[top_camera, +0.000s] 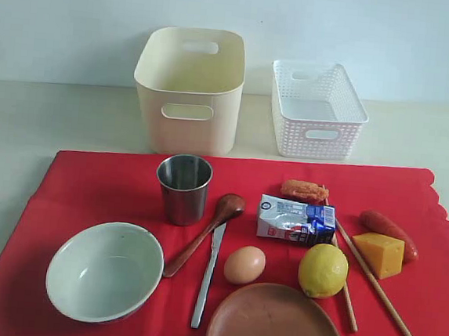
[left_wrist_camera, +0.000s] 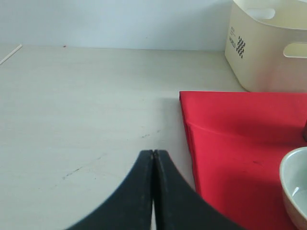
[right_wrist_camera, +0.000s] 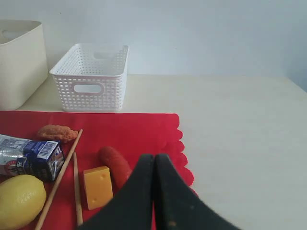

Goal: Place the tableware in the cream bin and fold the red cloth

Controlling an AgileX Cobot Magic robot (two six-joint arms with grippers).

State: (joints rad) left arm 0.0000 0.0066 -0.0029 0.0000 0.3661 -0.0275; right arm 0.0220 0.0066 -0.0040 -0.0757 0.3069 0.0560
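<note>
L gripper [left_wrist_camera: 153, 153] clenched, empty, over bare table [left_wrist_camera: 72, 96] just off red cloth [top_camera: 113, 186].
Cloth flat under everything; soft, limp. Pinch corner, prob. only once cleared.
Bowl [top_camera: 104, 271] front-left: looks ceramic, fragile, slick. Take by rim.
Steel cup [top_camera: 183, 188] upright: likely light, rigid. Rim grip.
Wooden spoon [top_camera: 203, 237], knife [top_camera: 209, 275] mid: thin, lying flat, knife slippery. Pinch handles.
Plate [top_camera: 277, 326] front: low, grip edge.
Chopsticks [top_camera: 382, 296] right: may roll.
Cream bin [top_camera: 158, 123] behind cloth.
R gripper [right_wrist_camera: 154, 157] clenched, empty, near scalloped edge.
</note>
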